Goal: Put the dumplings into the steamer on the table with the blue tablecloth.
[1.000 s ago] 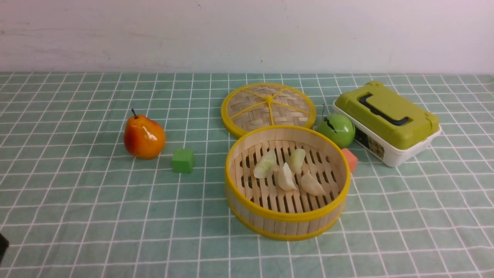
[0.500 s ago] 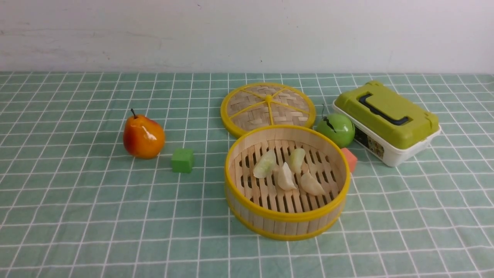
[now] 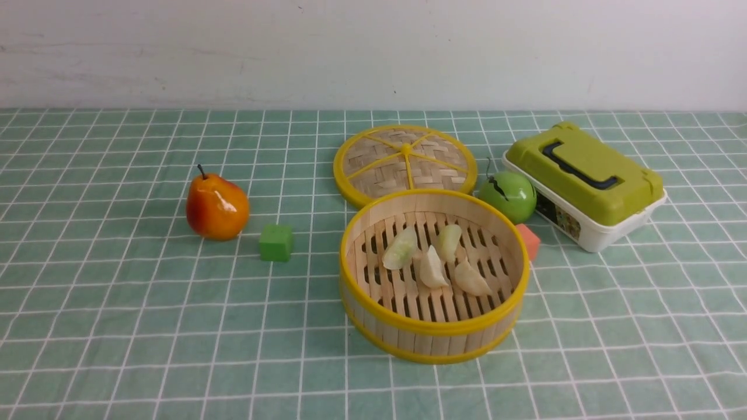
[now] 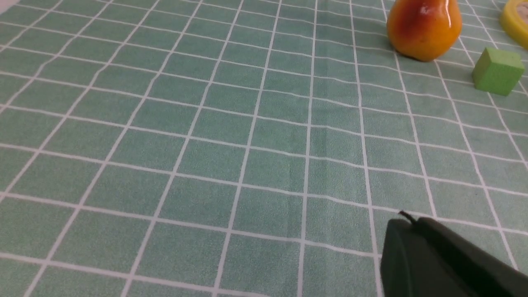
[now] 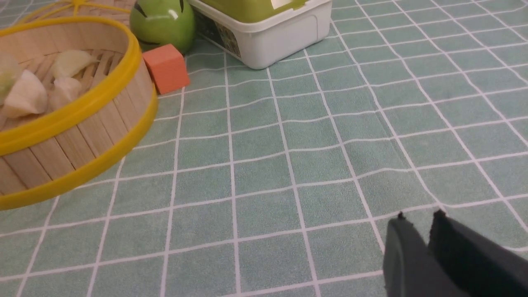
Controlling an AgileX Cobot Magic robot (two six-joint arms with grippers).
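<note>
Change: since a second ago, a dark shape at the front view's lower left corner has gone from sight; the dumplings and the rest lie as before.
Left end effector point(image 4: 406, 220): we see its dark fingers pressed together, clenched on nothing, low over bare cloth.
Right end effector point(image 5: 418, 218): we see a thin gap between its two dark fingertips, nothing between them; whether that counts as released we cannot tell.
Dumplings point(image 3: 435, 259): all four lie on the slatted floor of the steamer point(image 3: 435, 335), close together near its middle.
Steamer: stands on the bench point(image 3: 117, 326), ahead of the right end effector and toward the left one; well apart from both.
Blue tablecloth point(image 3: 613, 326): covers the bench under both end effectors.
Ahead of the left end effector: pear point(image 4: 423, 27) and green cube point(image 4: 497, 70), near each other, well apart from the fingers.
Ahead of the right end effector: orange cube point(image 5: 167, 68) just beside the steamer wall; green apple point(image 5: 163, 20) and lunch box point(image 5: 268, 35) beyond it.
Lid point(image 3: 405, 160): flat, directly behind the steamer.
</note>
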